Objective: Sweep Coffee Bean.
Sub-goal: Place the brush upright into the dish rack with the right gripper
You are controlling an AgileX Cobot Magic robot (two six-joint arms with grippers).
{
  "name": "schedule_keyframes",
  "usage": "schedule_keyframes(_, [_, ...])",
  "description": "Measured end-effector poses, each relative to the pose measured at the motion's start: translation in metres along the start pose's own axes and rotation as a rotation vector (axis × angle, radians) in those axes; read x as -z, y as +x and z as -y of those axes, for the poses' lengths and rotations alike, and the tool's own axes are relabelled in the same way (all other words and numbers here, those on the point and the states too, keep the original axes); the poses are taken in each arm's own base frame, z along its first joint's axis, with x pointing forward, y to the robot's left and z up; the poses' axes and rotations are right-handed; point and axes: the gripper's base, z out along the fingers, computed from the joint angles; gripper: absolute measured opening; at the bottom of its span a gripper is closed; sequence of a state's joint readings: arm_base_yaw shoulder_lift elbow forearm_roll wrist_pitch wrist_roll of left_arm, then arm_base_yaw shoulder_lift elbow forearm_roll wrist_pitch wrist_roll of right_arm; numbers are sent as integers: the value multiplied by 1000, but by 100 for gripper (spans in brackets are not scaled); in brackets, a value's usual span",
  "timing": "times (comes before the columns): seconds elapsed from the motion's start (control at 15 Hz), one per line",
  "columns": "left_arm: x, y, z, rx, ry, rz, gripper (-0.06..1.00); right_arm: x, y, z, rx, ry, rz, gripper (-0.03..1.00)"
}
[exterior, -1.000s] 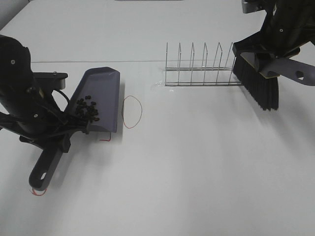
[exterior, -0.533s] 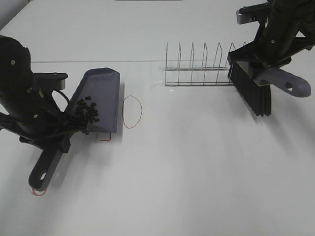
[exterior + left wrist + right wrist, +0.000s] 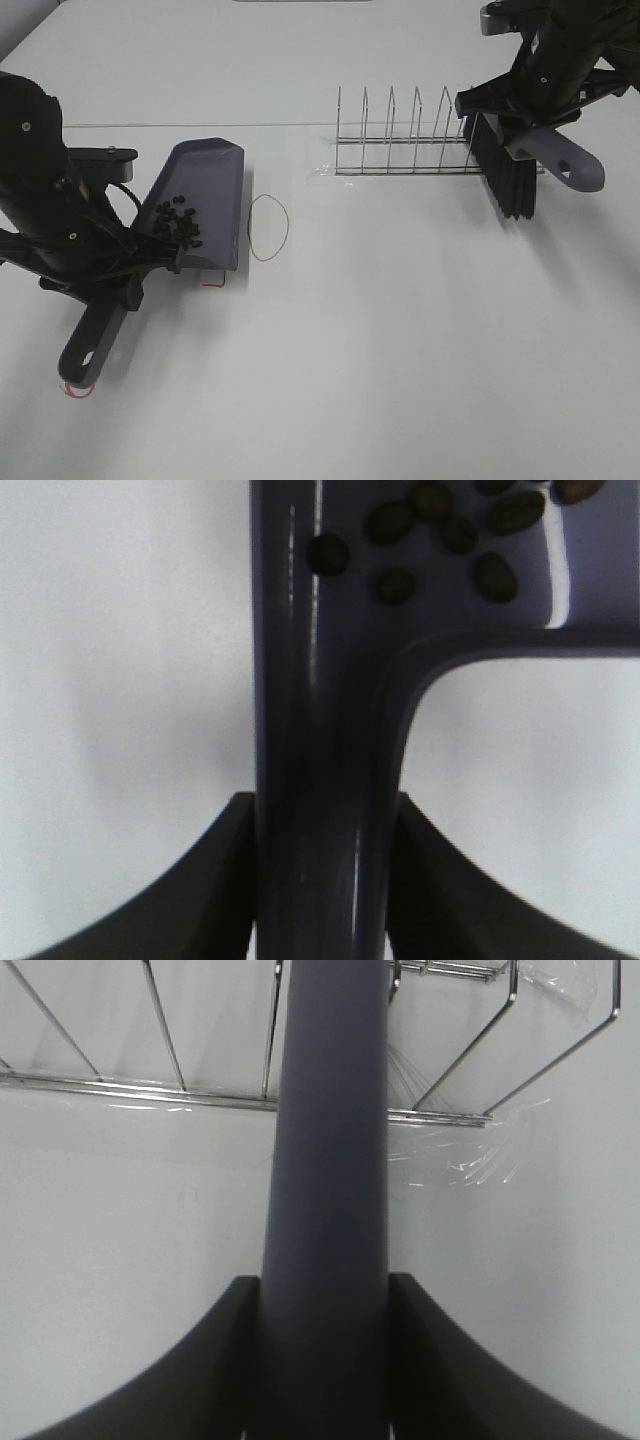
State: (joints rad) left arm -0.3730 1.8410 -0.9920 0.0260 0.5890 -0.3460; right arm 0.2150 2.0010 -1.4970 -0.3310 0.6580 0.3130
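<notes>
Your coffee beans lie inside the dustpan, with the left tool clenched on its handle; tip it lip-down and they could roll out onto the worktop. The right tool grips the brush just beside the wire rack, where bristles could snag.

High camera overlooks the whole table; wrist cameras look closely along dustpan and brush handles.
</notes>
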Motion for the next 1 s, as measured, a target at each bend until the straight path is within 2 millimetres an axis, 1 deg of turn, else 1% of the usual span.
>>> schedule_keyframes(0.2, [0, -1, 0, 0, 3, 8, 35, -4, -3, 1, -2, 2, 40, 38])
schedule_keyframes(0.53, [0, -1, 0, 0, 4, 12, 35, -23, 0, -3, 10, 2, 48, 38])
schedule_keyframes(1.0, [0, -1, 0, 0, 5, 15, 35, -25, -6, -3, 4, -1, 115, 38])
